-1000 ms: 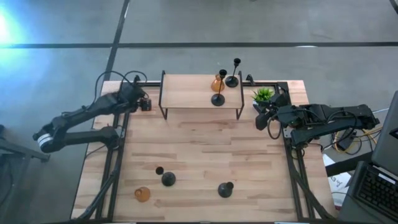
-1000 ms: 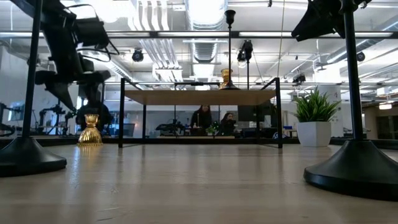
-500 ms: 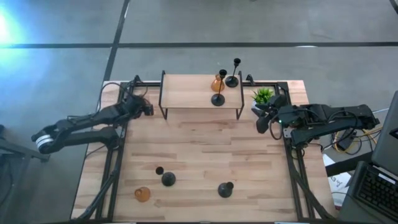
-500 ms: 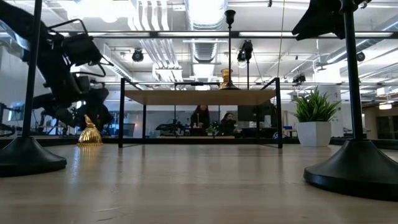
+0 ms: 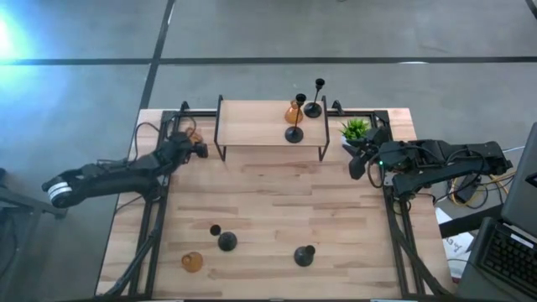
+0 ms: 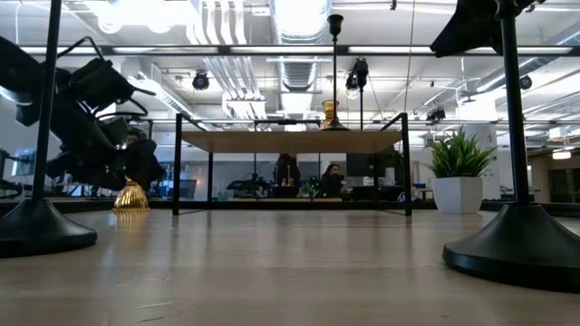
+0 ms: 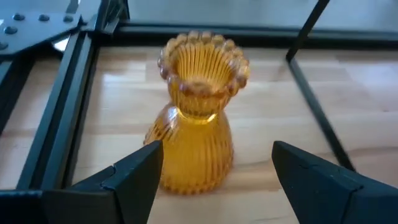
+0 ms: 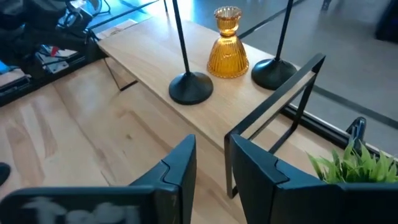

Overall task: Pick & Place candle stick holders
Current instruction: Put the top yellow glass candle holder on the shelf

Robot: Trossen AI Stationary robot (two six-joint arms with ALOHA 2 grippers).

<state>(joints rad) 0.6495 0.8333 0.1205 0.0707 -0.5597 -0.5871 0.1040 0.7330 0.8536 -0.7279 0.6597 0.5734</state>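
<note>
An amber candle stick holder (image 7: 198, 112) stands upright on its base at the table's far left (image 5: 191, 134), beside the shelf. My left gripper (image 7: 216, 152) is low on its near side and open, one finger on either side of its base. I cannot tell whether a finger touches it. My right gripper (image 5: 356, 161) hangs at the table's right edge, its fingers a narrow gap apart with nothing between them (image 8: 211, 149). Two black holders (image 5: 294, 134) (image 5: 314, 107) and an amber one (image 5: 293, 112) stand on the shelf (image 5: 252, 126).
Near the front edge stand black holders (image 5: 227, 242) (image 5: 304, 256) and an amber holder (image 5: 192, 262). A green potted plant (image 5: 355, 128) sits at the far right. Black frame rails (image 5: 156, 210) run along the table's sides. The table's middle lies bare.
My left gripper has sunk toward the table and drawn back a little toward the near left, so the amber holder at the far left now shows beyond its fingers. The holder has stayed where it was.
</note>
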